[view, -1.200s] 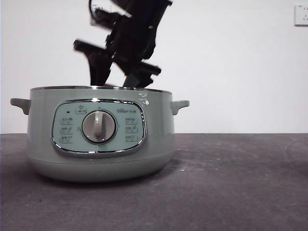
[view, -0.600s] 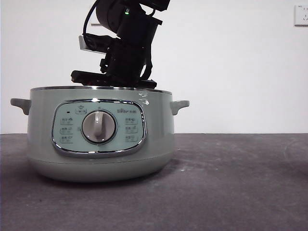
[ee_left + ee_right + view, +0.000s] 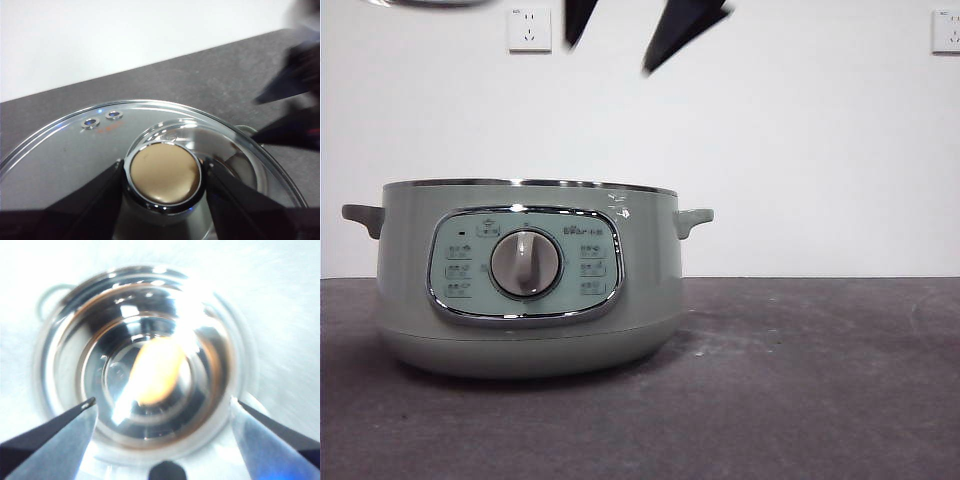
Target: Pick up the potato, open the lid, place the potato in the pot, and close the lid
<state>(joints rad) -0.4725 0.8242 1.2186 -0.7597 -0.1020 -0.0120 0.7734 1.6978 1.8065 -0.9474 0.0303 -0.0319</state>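
The pot (image 3: 527, 275) stands toward the desk's left side, its panel facing the front edge and its mouth uncovered. The lid (image 3: 75, 150) is off it, held aloft by the left gripper (image 3: 162, 172), whose jaws are clenched on the knob; in the front view only its rim shows at the top left corner. The potato (image 3: 156, 371) lies on the pot's floor, straight below the right gripper (image 3: 162, 407), whose jaws hang spread and empty above the pot. What remains, I judge, is closing: the lid must travel back over the mouth and come down level, once the right gripper is clear.
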